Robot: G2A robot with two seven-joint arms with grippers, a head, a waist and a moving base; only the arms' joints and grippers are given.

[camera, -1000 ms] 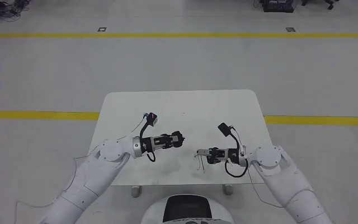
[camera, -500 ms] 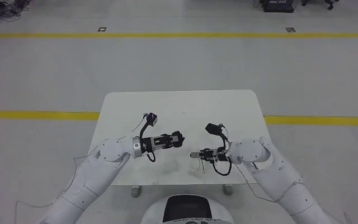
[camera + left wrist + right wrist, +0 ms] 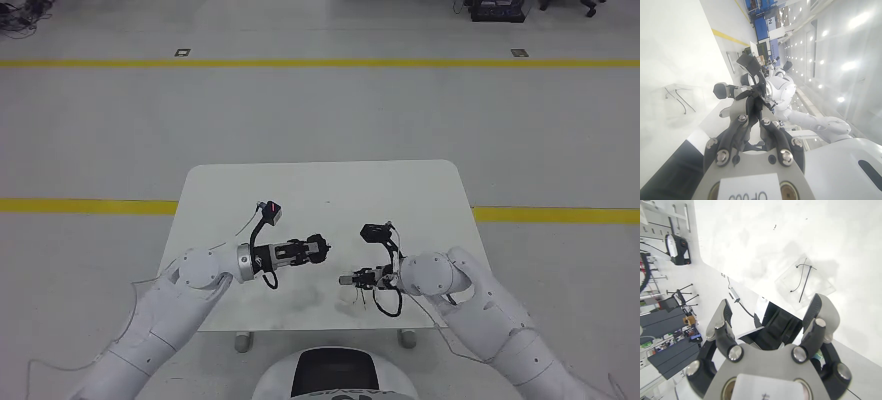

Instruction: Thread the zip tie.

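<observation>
The pale grey floor is spreading around the work area in the top view. Two yellow lines are crossing it, one well beyond both tools and one passing behind the desk. The white desk with rounded corners is lying under both arms, and its surface is showing plain white ahead of the tools. The left wrist view is taking in blue panels and rows of ceiling lights far past the right arm. The right wrist view is catching dark cabinets and black stools off the desk's edge.

In the top view the two arms are coming in from opposite sides, their tools facing each other over the near half of the desk, near but apart. The left tool is hanging above the desk with its fingers pressed together. Whether anything is pinched between them is not clear. The right tool is standing wide, its ribbed black pads well apart and gripping nothing.

A clear, flat square tray is lying on the desk just ahead of the right tool's spread fingers, closer to one finger than the other. From the left tool it is sitting off to one side. Three thin black zip ties are lying in the tray, one straight and two curved, crossing near the straight one's head. Both wrist views are showing them plainly, while in the top view they are showing only as thin dark lines.
</observation>
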